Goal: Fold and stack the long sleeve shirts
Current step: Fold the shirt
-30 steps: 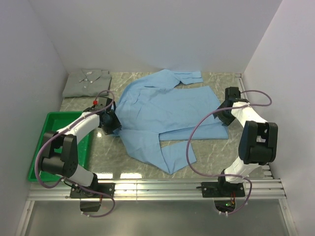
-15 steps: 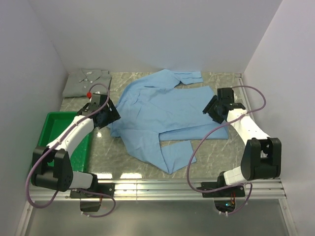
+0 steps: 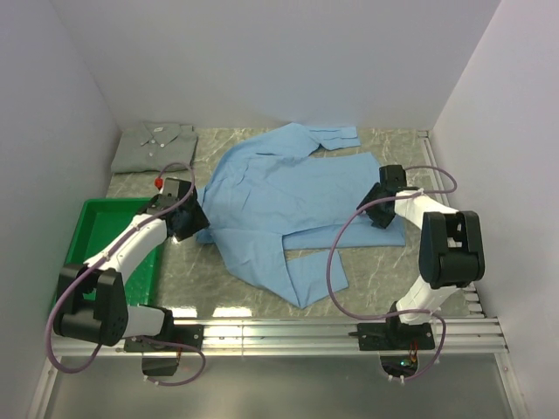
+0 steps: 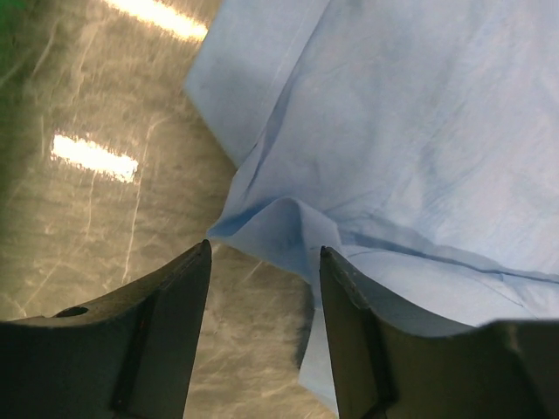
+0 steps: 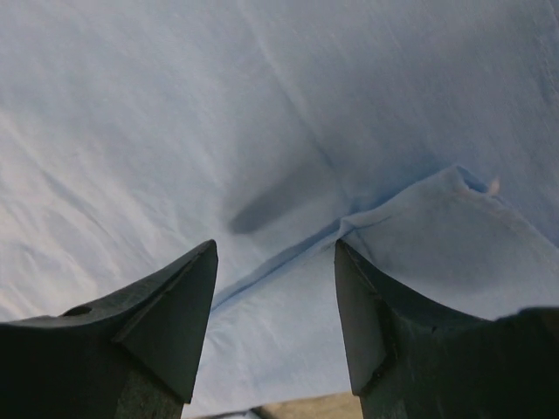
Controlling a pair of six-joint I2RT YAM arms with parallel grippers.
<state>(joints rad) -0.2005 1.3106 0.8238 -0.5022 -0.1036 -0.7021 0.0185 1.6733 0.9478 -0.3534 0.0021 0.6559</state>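
The left pincer [image 4: 265,253] stands half open, holding nothing, with a raised fold at the edge of the blue shirt [image 3: 288,201] just ahead of its fingertips. The right pincer [image 5: 275,249] is likewise open and empty, poised over a crease and a turned-over flap on the shirt's opposite edge.

If either closes too shallow, it may pinch only the top layer or slip off the fold. If one side then lifts before the other, the cloth would skew and bunch.

The green tray [image 3: 92,218] lies behind the left pincer. No shirt shows in it, though the arm hides part. Beyond that pincer, in the far corner, the grey-green shirt [image 3: 155,147] lies folded.
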